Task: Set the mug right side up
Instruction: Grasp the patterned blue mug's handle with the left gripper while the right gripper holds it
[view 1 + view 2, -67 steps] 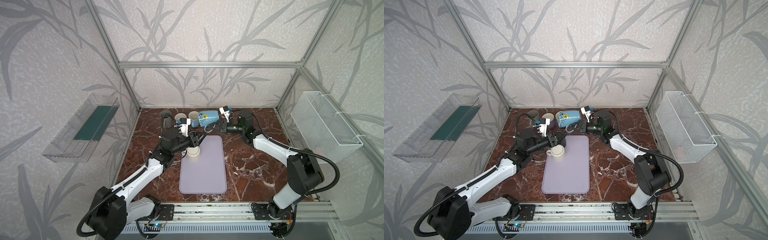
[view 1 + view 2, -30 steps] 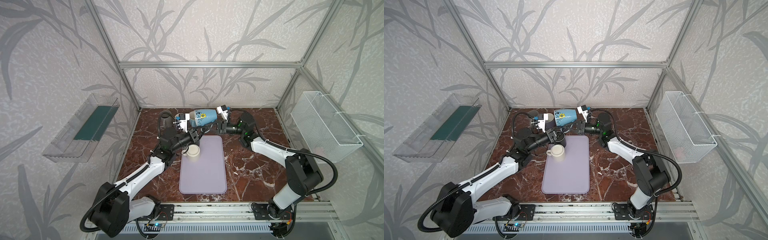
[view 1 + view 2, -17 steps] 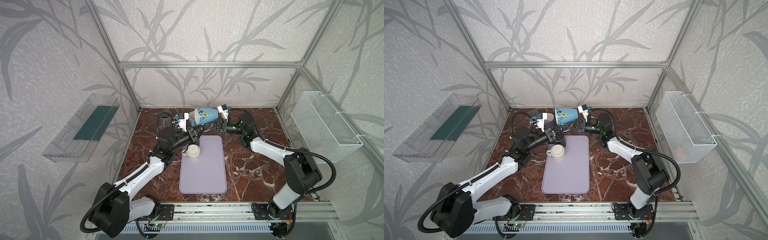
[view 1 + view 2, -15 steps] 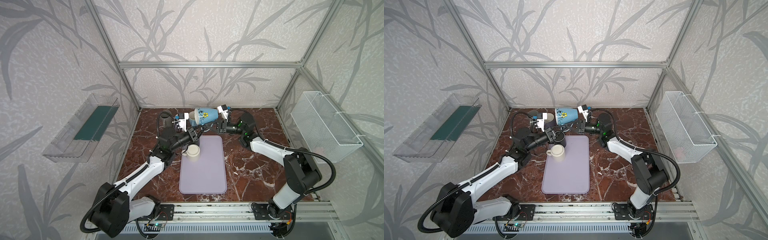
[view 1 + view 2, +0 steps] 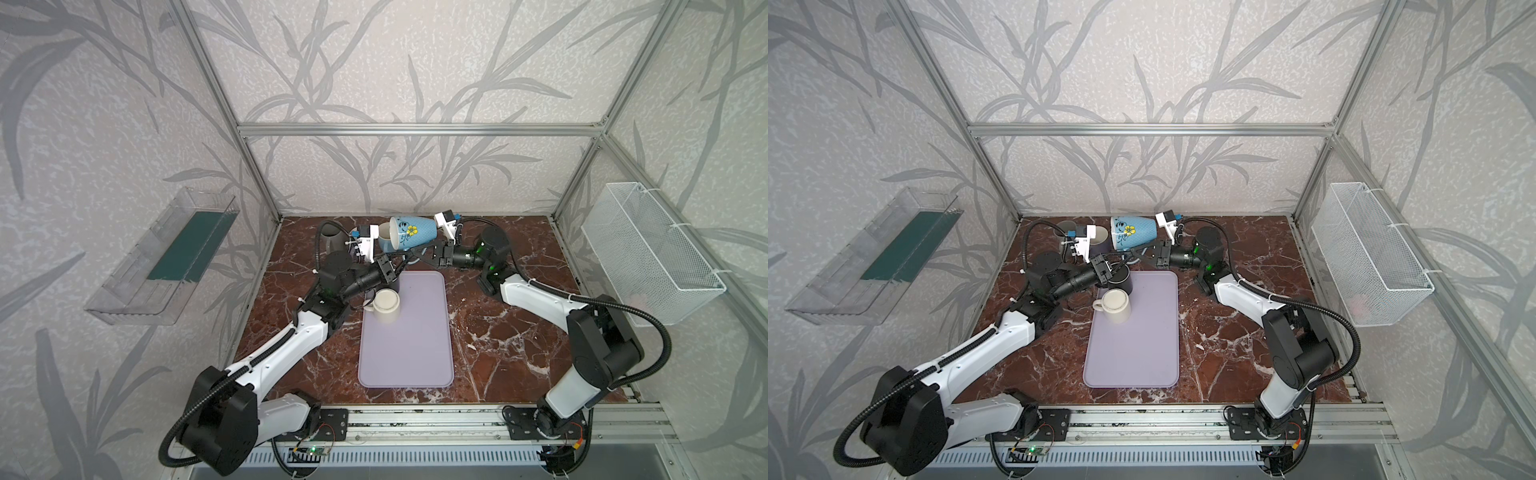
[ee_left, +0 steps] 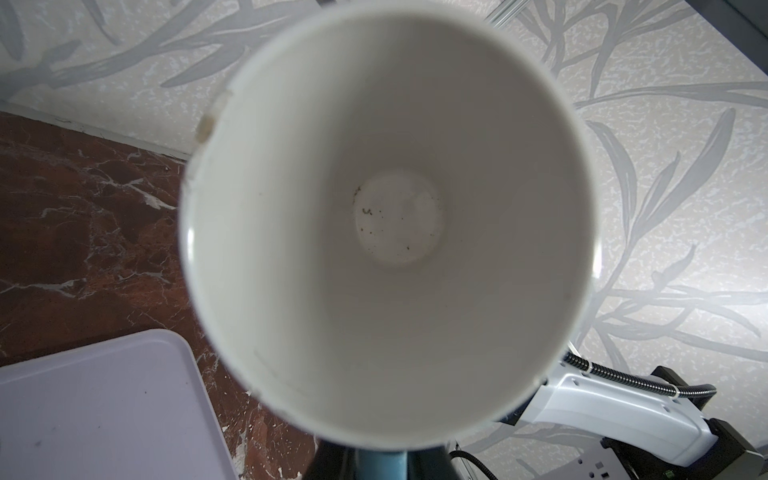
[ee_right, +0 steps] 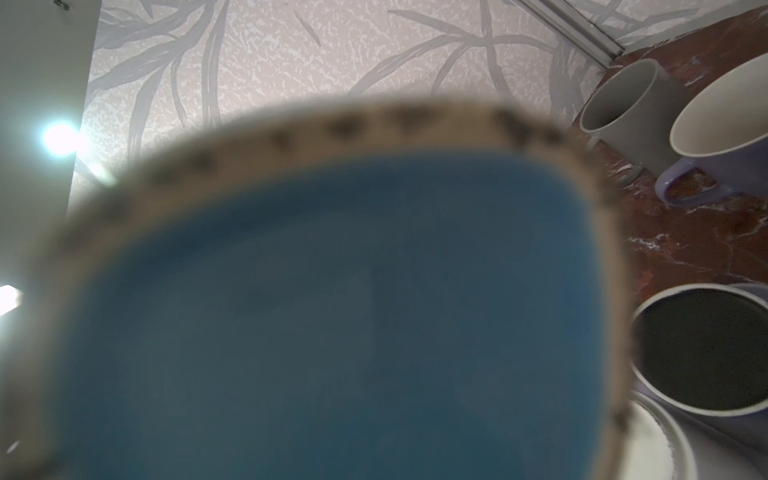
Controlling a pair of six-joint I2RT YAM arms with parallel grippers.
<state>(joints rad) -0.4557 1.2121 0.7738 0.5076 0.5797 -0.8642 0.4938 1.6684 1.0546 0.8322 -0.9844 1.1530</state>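
Currently we hold the mug (image 5: 409, 239) sideways aloft, mouth toward nine o'clock, left end effector (image 5: 392, 262) clamped on its handle (image 6: 382, 465); whether the right end effector (image 5: 424, 253) grips we cannot tell.

Soft even light, faint shadows in both top views, blue mug (image 7: 332, 311) blurred in right wrist view, glare spot (image 7: 60, 138) nearby.

Robot lab test cell: aluminium frame (image 5: 415, 129), leaf-patterned wall panels (image 5: 415, 62), marble-look tabletop (image 5: 519, 332), mounting rail (image 5: 415, 419).
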